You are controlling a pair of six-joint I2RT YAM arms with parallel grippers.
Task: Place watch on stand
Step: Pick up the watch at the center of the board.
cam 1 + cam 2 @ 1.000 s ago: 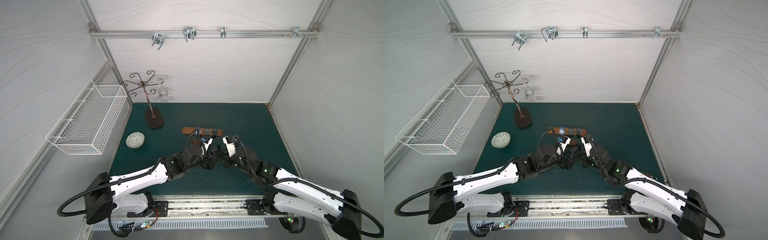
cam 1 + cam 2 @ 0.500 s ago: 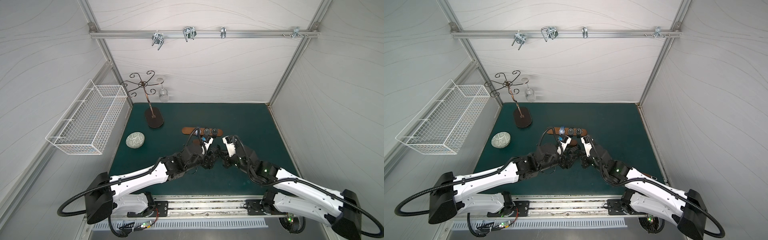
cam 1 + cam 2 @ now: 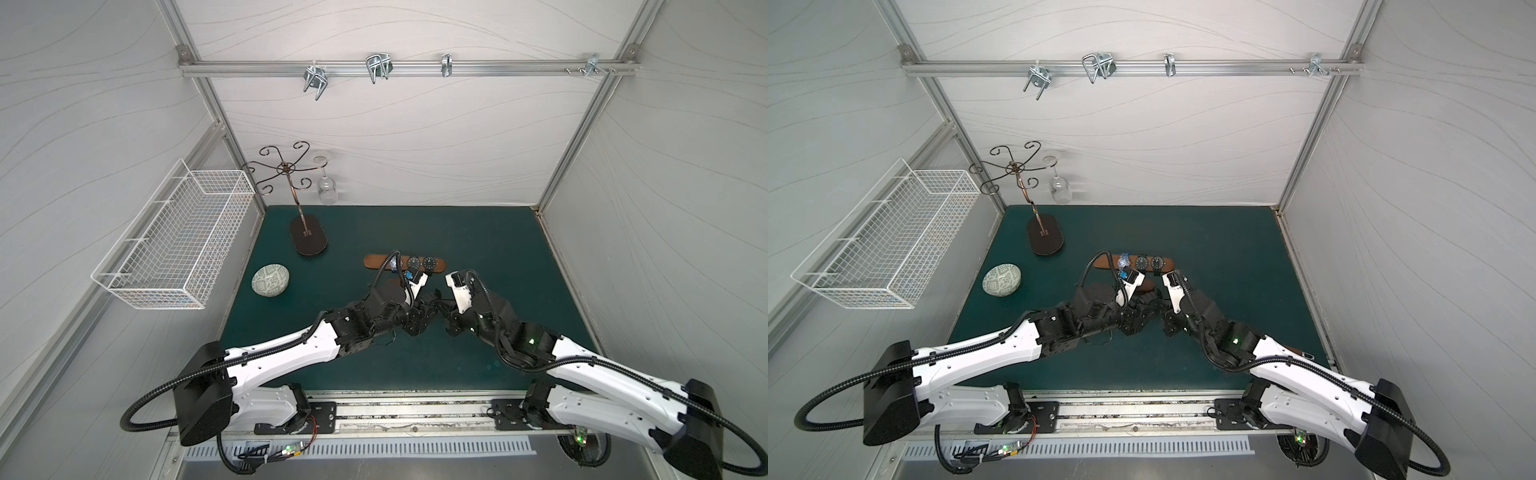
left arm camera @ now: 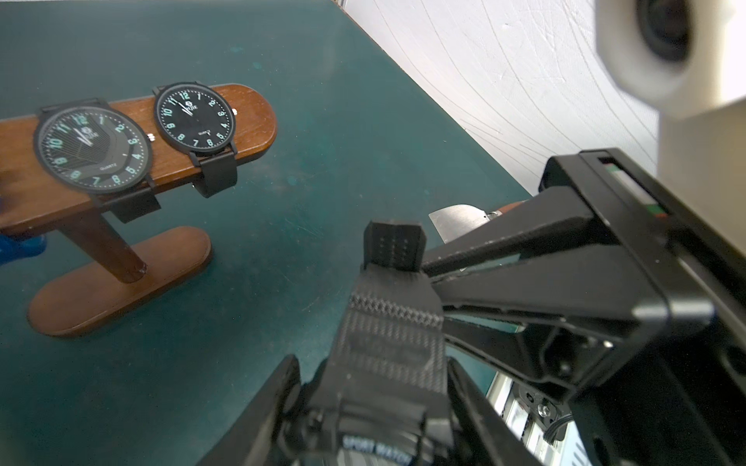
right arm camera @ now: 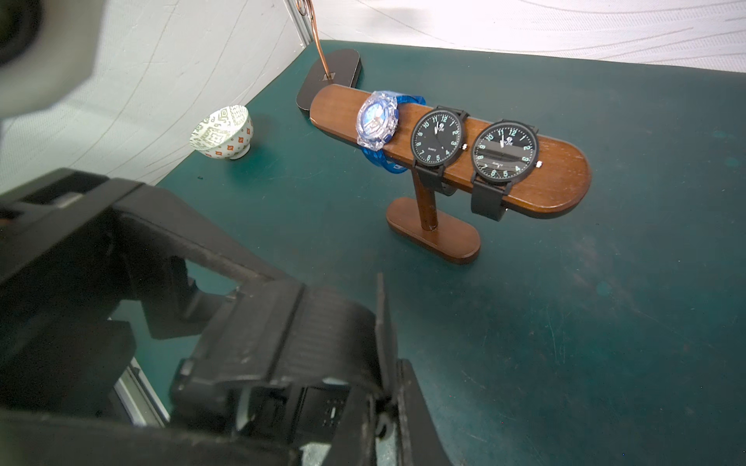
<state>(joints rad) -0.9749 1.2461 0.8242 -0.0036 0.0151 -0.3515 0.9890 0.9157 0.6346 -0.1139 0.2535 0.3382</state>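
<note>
A black sport watch (image 4: 387, 343) hangs just above the green mat between my two grippers, in front of the stand. My left gripper (image 4: 373, 375) has its fingers against both sides of the watch case. My right gripper (image 5: 385, 399) is shut on the thin strap of that watch (image 5: 306, 335). In both top views the grippers meet nose to nose, left (image 3: 428, 305) and right (image 3: 442, 309). The brown wooden stand (image 5: 565, 177) (image 3: 376, 262) carries two black dial watches (image 5: 438, 139) (image 5: 506, 151) and a clear blue watch (image 5: 377, 121).
A patterned bowl (image 3: 270, 281) sits at the mat's left. A tall dark rack (image 3: 307, 237) with a hanging glass (image 3: 326, 189) stands back left. A white wire basket (image 3: 174, 245) hangs on the left wall.
The left gripper's fingers have drawn in around the watch case. Both arms have stayed almost where they were.
</note>
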